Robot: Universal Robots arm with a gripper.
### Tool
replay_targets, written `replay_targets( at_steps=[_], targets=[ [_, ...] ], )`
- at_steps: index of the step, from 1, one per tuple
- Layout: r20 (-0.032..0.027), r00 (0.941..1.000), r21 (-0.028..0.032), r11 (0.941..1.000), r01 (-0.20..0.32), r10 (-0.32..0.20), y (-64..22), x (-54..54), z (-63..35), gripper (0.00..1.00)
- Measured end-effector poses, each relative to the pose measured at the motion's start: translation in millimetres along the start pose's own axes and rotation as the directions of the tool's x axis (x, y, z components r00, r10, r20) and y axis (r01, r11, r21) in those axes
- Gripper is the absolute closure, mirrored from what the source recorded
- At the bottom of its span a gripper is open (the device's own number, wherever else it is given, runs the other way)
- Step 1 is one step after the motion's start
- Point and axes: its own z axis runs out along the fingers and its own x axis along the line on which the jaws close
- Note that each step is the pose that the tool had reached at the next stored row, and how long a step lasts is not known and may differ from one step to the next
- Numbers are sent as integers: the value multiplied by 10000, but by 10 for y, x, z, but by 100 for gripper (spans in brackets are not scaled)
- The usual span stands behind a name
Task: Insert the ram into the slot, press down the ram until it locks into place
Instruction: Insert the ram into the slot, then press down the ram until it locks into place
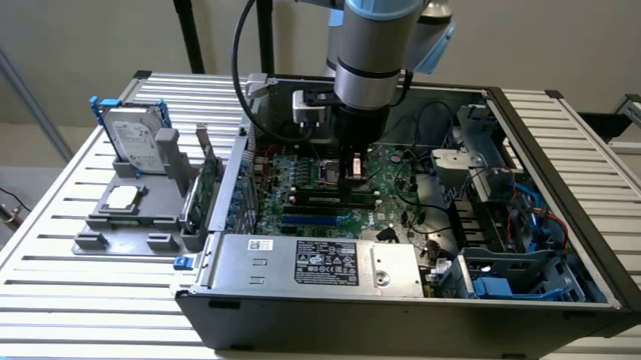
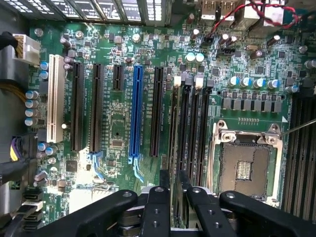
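Though the gripper point(image 2: 173, 180) has its fingers clamped on the ram point(image 2: 174, 123), edge-on over the slot point(image 2: 184, 113), it doesn't look seated; press-down and lock not yet done.

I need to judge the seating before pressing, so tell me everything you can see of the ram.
The ram appears edge-on in the wrist view: a long, thin green board with a dark top edge, its chips and label hidden. It stands upright, clamped between the black fingers of the gripper. It runs along the slot at the edge of the black bank beside the empty CPU socket. Whether it sits in the slot or just above cannot be told.
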Motion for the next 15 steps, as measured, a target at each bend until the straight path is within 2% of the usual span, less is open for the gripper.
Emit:
replay_targets(
  at_steps=[2, 4, 6, 15],
  targets=[
    [0, 10000, -12, 10000, -1, 1, 15, 0, -15, 79],
    [2, 10000, -13, 10000, 0, 0, 25, -1, -18, 88],
    [2, 10000, -13, 10000, 1, -1, 26, -1, -18, 89],
    [0, 10000, -14, 10000, 7, -7, 26, -1, -19, 89]
  ],
)
